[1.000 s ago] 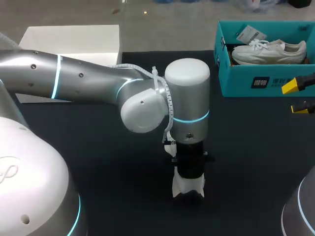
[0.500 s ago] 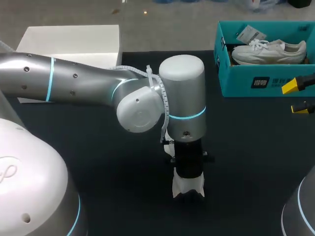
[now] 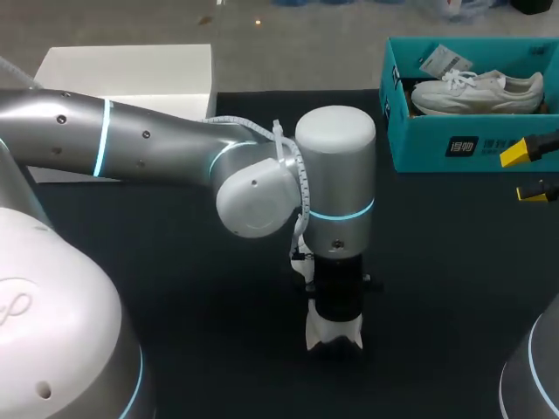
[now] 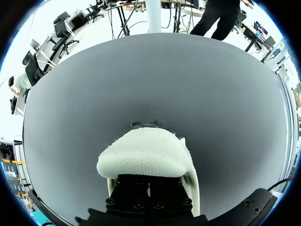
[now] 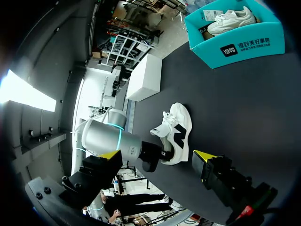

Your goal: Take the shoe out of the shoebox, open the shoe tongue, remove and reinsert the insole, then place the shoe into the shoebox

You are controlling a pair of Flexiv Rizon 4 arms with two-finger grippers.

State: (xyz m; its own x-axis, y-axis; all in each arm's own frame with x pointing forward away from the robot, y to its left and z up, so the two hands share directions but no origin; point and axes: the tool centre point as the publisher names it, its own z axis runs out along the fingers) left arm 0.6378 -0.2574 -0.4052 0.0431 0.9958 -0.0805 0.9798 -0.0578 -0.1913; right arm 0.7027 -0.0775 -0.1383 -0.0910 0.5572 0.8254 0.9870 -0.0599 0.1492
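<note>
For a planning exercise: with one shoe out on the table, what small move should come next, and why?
Probably bring the right gripper over to steady the shoe: its fingers are open and empty, while the left gripper alone is at it.

The shoebox [image 3: 489, 144] is teal, the shoe [image 5: 174, 134] white with black marks, the table [image 3: 201, 305] black.

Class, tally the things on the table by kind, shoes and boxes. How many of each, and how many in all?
Shoes: 2 (boxed shoe, table shoe)
Boxes: 2 (shoebox, white box)
Total: 4
</note>
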